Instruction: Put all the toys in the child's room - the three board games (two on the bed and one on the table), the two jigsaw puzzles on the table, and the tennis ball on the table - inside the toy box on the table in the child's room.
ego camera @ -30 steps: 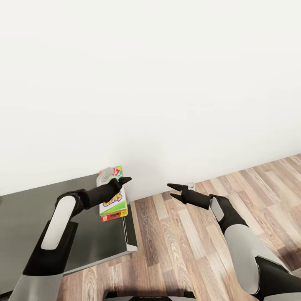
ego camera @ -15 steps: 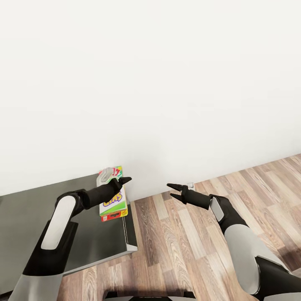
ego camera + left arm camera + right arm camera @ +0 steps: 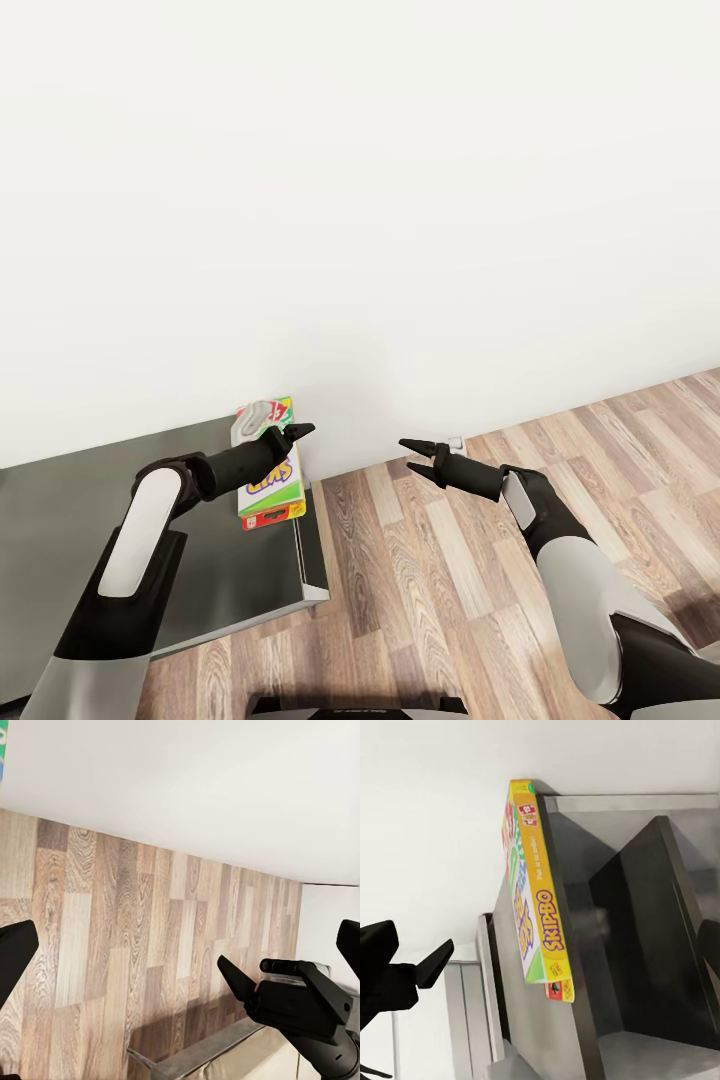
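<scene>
A long Skip-Bo board game lies flat on the dark-grey table, at its corner by the wall. My left gripper hovers well above the level of that box and nearer to me, fingers spread wide, and the left wrist view shows nothing between them. My right gripper hangs over the wooden floor to the right of the table, open and empty, pointing toward the box. In the right wrist view the board game shows edge-on against the wall. The toy box, the jigsaw puzzles and the tennis ball are out of view.
A plain white wall stands right behind the table and both grippers. Wooden floor runs to the right of the table's edge. A small white part sits on the right gripper.
</scene>
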You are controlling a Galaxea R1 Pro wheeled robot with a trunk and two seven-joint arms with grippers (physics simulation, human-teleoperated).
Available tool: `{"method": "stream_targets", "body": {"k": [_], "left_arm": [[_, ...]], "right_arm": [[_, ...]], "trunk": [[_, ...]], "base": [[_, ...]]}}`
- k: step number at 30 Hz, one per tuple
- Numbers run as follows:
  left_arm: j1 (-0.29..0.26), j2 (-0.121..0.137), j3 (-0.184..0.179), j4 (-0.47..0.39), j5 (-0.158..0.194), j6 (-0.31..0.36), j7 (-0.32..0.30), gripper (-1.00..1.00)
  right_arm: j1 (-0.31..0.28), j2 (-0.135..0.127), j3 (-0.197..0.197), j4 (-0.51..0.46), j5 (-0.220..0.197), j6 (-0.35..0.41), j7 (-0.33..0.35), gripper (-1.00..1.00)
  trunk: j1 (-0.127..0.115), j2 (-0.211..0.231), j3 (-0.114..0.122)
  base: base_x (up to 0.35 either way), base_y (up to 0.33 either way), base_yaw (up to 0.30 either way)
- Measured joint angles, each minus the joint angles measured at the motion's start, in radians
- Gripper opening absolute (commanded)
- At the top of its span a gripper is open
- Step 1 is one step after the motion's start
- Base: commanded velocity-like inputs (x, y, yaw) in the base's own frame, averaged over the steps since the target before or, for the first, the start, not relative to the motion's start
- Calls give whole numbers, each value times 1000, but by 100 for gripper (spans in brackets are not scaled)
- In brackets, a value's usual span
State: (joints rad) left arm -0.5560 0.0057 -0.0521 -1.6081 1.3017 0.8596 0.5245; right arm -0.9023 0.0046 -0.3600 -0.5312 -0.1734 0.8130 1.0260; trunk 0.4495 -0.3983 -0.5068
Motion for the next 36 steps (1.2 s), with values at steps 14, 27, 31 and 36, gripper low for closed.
{"method": "stream_targets", "body": {"k": [14, 27, 31, 36], "left_arm": [[0, 0, 0, 0, 0, 0, 1, 100], [-14, -8, 0, 0, 1, 16, -45, 100], [-15, -8, 0, 0, 1, 20, -63, 100], [-16, -9, 0, 0, 1, 32, -91, 100]], "right_arm": [[0, 0, 0, 0, 0, 2, 0, 100], [-3, -13, 0, 13, -7, 17, -4, 100], [-3, -14, 0, 15, -8, 19, -5, 100], [-3, -15, 1, 16, -8, 19, -5, 100]], "trunk": [[4, -7, -3], [42, -77, -35], [42, -77, -35], [42, -77, -35]], "base": [[0, 0, 0], [0, 0, 0], [0, 0, 0], [0, 0, 0]]}}
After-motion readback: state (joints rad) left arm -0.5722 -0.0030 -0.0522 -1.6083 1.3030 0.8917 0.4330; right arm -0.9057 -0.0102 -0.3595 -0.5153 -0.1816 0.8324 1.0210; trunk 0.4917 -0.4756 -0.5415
